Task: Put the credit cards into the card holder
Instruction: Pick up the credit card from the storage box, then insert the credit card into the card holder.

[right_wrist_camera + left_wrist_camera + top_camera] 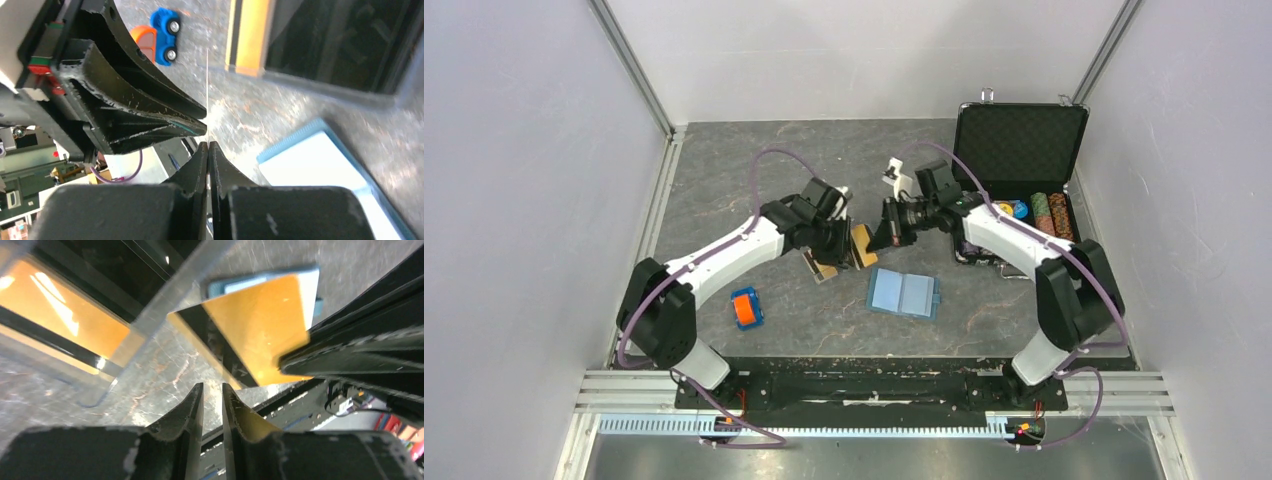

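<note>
My right gripper (882, 238) is shut on an orange credit card with a black stripe (864, 246), held on edge above the table. In the left wrist view that card (255, 330) faces me, with the right fingers (350, 360) clamped on its right side. In the right wrist view it shows as a thin edge-on line (207, 80) between my shut gripper (208, 146). My left gripper (832, 246) (212, 390) is just left of the card, its jaws a narrow gap apart and empty. The teal card holder (904, 292) (320, 165) lies open just in front.
A clear plastic tray (816, 266) (150, 315) with more orange and black cards (65, 315) (247, 35) sits under the left gripper. An orange-and-blue toy car (746, 308) (160, 35) lies front left. An open black chip case (1022, 150) stands back right.
</note>
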`<move>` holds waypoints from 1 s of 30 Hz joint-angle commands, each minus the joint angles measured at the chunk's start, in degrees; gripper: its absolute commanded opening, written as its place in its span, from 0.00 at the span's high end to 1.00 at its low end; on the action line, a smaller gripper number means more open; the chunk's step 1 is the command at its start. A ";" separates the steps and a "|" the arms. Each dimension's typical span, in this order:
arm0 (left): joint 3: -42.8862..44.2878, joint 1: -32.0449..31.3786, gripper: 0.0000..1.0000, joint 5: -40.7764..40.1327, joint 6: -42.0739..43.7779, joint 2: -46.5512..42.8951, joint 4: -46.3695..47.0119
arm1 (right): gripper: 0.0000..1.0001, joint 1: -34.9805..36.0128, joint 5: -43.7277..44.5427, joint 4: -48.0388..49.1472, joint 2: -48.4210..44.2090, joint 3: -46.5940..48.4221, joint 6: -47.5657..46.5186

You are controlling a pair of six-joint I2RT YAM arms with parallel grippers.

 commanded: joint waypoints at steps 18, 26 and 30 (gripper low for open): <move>5.68 -10.89 0.74 -1.79 -2.13 20.15 1.84 | 1.00 -13.85 1.82 -7.33 -19.01 -23.80 -5.57; 4.13 -11.41 0.80 2.03 -3.63 19.98 5.08 | 1.00 -15.52 3.83 -6.88 -17.23 -27.56 -8.06; 2.55 -11.44 0.83 3.30 -4.59 18.92 7.17 | 1.00 -16.46 3.03 -3.70 -16.66 -30.14 -7.83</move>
